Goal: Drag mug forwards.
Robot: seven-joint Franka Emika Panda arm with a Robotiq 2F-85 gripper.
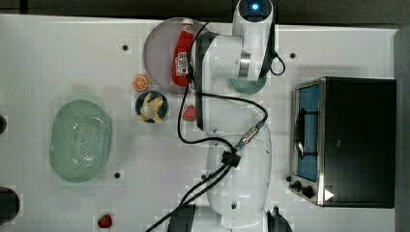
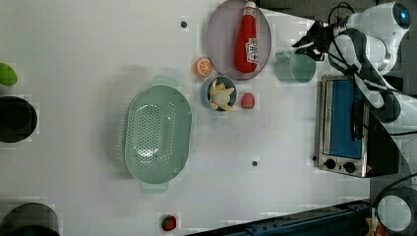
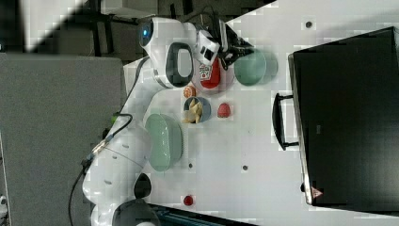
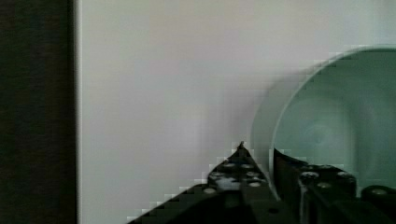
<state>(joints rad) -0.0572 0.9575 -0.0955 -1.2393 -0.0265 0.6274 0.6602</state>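
Observation:
The mug (image 2: 301, 67) is small, round and pale teal-green. It stands on the white table between the purple plate (image 2: 221, 44) and the toaster oven (image 2: 342, 123) in the left view. In the top view the arm covers most of the mug (image 1: 247, 87). My gripper (image 3: 234, 55) reaches down onto the rim on the side facing my base. The wrist view shows one black finger (image 4: 233, 175) outside the wall of the mug (image 4: 336, 121) and the other finger (image 4: 308, 179) inside it, so my gripper (image 4: 271, 161) straddles the thin wall.
A red ketchup bottle (image 2: 247, 42) lies on the purple plate. Near the plate are an orange slice (image 2: 203, 67), a dark-blue cup (image 2: 219, 93) with yellow pieces and a small red fruit (image 2: 247, 101). A mint-green colander (image 2: 157, 132) sits mid-table.

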